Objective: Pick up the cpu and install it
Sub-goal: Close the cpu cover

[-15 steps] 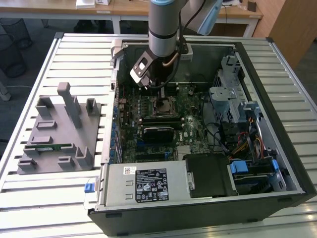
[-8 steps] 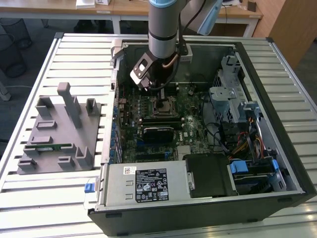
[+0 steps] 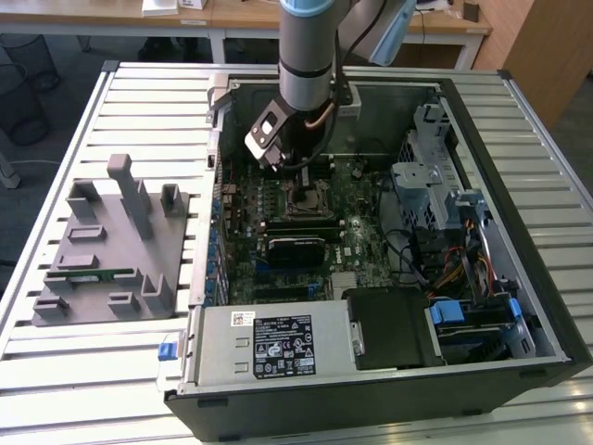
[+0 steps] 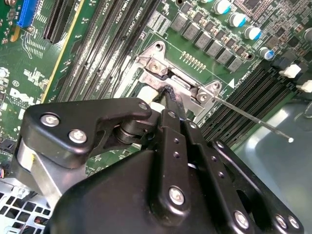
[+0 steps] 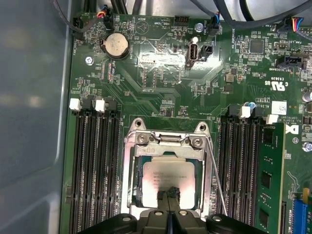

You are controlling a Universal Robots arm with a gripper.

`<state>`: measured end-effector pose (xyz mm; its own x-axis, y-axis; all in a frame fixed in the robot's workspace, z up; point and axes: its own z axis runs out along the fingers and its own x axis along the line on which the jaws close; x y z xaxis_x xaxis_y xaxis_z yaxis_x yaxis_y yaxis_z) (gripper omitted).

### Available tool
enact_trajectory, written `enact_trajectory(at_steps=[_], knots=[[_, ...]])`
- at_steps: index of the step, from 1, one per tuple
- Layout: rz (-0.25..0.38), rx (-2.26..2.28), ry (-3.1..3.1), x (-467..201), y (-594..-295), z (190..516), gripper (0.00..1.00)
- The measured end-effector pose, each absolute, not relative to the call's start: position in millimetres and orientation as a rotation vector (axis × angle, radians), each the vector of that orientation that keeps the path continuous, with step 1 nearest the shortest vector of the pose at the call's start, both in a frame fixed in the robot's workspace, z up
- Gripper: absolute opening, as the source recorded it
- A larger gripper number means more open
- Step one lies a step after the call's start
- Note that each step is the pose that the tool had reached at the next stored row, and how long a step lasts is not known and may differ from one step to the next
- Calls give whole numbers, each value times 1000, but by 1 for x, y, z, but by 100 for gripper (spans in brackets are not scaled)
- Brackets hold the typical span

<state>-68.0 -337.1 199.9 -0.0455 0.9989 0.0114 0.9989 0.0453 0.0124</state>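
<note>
The cpu (image 5: 168,175), a pale silvery square chip, lies flat in the motherboard socket (image 5: 127,175), framed by the metal socket plate. My gripper (image 5: 169,193) hangs right over the chip's near edge, its two black fingertips (image 5: 163,195) pressed together with nothing between them. In the second wrist view the gripper (image 4: 170,97) points down at the socket's hinge plate (image 4: 161,68), beside the thin wire lever (image 4: 253,119). In the exterior view the arm reaches into the open computer case, with the gripper (image 3: 295,174) just above the socket (image 3: 306,199).
Empty memory slots (image 5: 95,165) flank the socket, and one green memory stick (image 5: 268,185) is seated. A labelled power supply (image 3: 269,343), drive cage (image 3: 435,185) and cables crowd the case. A grey fixture (image 3: 111,250) stands on the slatted table at the exterior view's left.
</note>
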Motion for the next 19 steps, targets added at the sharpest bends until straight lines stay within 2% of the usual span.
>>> enact_trajectory(at_steps=[19], knots=[[30, 2177, 2278, -65, -337, 206, 11]])
